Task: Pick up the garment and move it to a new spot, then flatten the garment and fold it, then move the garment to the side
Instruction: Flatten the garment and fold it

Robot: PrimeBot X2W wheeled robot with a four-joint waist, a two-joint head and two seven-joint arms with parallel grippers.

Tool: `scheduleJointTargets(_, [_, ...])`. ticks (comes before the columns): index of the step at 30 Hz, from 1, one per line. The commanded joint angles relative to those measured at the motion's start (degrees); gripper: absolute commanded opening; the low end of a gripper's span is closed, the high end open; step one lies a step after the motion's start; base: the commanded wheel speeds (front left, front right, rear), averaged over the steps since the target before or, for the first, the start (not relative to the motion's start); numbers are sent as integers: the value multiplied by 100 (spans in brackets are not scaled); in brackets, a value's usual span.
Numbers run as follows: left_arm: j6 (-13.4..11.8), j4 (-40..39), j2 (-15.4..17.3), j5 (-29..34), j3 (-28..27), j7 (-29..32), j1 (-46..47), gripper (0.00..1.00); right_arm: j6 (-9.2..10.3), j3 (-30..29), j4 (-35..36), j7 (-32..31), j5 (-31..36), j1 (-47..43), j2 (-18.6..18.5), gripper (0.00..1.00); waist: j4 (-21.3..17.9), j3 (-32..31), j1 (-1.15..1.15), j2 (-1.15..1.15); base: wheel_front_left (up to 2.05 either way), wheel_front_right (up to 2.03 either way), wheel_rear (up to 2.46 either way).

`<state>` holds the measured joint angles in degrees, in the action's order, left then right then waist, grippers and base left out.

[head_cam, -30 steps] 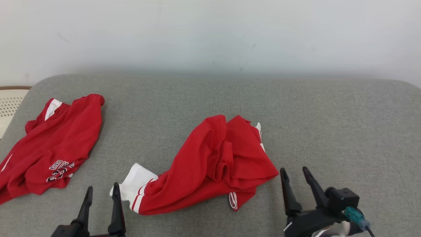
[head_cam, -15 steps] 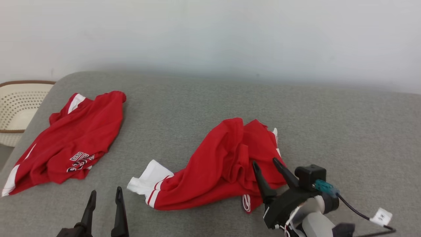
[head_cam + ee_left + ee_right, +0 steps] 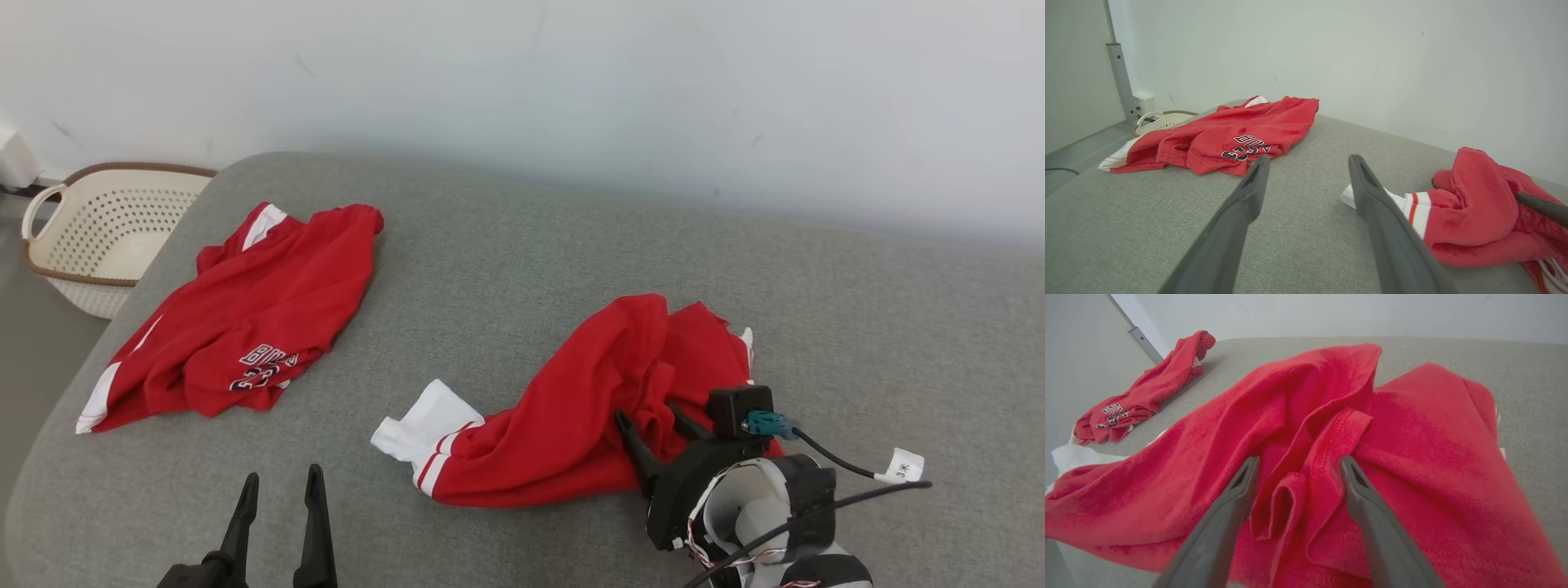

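The red garment point(image 3: 563, 408) lies in a crumpled heap near the middle of the gray cushion point(image 3: 506, 245). It has a white cuff point(image 3: 416, 433) at its left end. The right gripper point(image 3: 647, 415) is over its right part with its claw spread wide. One finger sits on each side of a raised fold point(image 3: 1327, 449) (nothing is pinched). The tips may be touching the cloth, but it is hard to tell. The left gripper point(image 3: 282, 475) hangs open over the cushion, near the cuff. A red top with letters point(image 3: 245, 327) lies well apart at the left, near a pale basket point(image 3: 77, 290).
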<state>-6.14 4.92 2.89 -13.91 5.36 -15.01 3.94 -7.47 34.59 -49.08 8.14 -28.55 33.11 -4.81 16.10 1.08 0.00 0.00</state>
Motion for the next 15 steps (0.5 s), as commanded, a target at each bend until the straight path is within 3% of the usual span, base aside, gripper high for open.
scheduleJointTargets(1, [-4, 14, 1, -13, 3, -27, 20, 100, -4, 75, -131, -30, -19, 72, 15, 100, 70, 36, 0, 0, 0, 0, 0])
scheduleJointTargets(3, [-26, 10, 1, -29, 11, -27, 26, 100, -4, 114, -337, 49, -61, 216, 30, 100, 91, 50, 0, 0, 0, 0, 0])
scheduleJointTargets(6, [-42, -10, 1, -53, -11, -27, 27, 100, -4, 187, -550, 228, -104, 328, 56, 0, 86, 62, 0, 0, 0, 0, 0])
scheduleJointTargets(15, [-72, -9, 1, -96, -61, -26, -25, 100, -4, 311, -609, 670, 25, 744, -160, 0, -125, 70, 0, 0, 0, 0, 0])
